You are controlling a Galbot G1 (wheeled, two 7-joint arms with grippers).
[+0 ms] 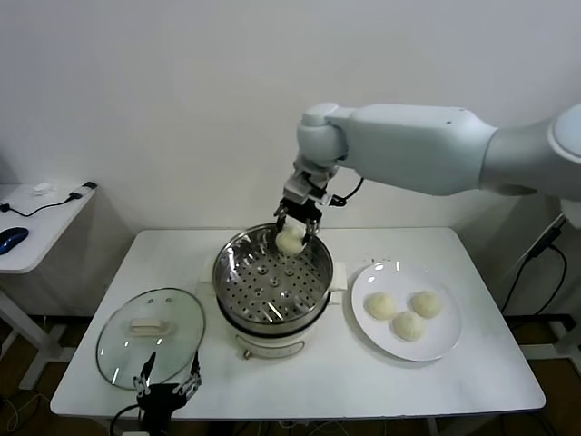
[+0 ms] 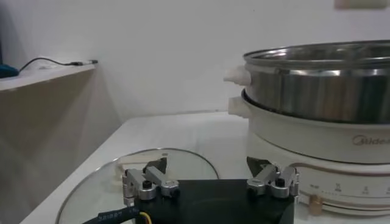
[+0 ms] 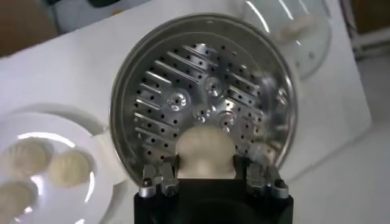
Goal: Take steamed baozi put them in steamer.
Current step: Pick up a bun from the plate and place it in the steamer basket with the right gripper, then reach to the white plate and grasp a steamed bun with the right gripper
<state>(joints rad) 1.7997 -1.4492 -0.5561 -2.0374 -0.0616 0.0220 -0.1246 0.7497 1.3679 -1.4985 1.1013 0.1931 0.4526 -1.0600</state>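
The steamer (image 1: 272,286) stands mid-table, a shiny steel pot with a perforated tray (image 3: 201,97) on a white base. My right gripper (image 1: 292,227) is shut on one cream-white baozi (image 1: 290,240) and holds it above the far side of the tray; the bun shows between the fingers in the right wrist view (image 3: 206,152). Three more baozi (image 1: 408,313) lie on the white plate (image 1: 445,343) to the right of the steamer. My left gripper (image 1: 168,386) is open and empty at the table's front left, above the near edge of the glass lid.
The glass lid (image 1: 150,334) with a white handle lies flat at the front left, also in the left wrist view (image 2: 103,182). A side table (image 1: 36,218) with a cable and a blue mouse stands at the far left. The wall is close behind the table.
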